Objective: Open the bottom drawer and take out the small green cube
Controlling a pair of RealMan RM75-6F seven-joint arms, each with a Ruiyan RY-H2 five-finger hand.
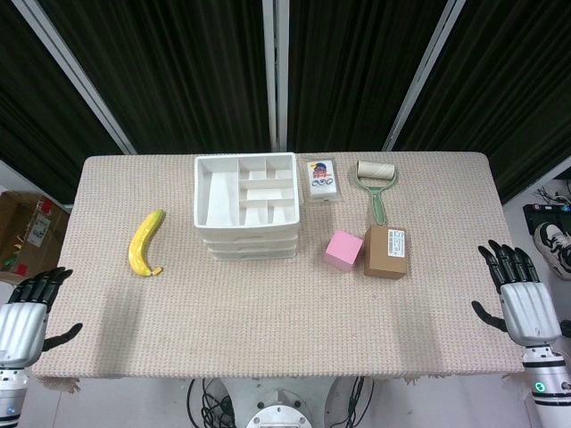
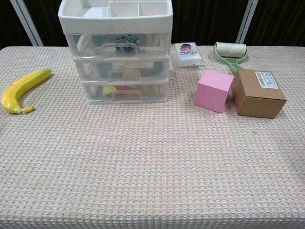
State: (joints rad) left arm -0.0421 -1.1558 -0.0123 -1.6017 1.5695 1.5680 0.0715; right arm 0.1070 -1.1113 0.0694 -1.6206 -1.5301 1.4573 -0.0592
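Left hand idles off the tabletop edge, fingers released, holding nothing. Banana lies ahead of it, nearer than the drawer unit. Bottom drawer is closed, front and handle facing the robot, long axis across. Green cube isn't identifiable through the plastic; only yellow and red shapes show. Risk: the light unit slides forward on the pull if unbraced. Right hand idles likewise, fingers released; pink cube and cardboard box lie ahead-left.

The left robot hand and right robot hand hover empty at opposite sides, fingers spread, holding nothing.
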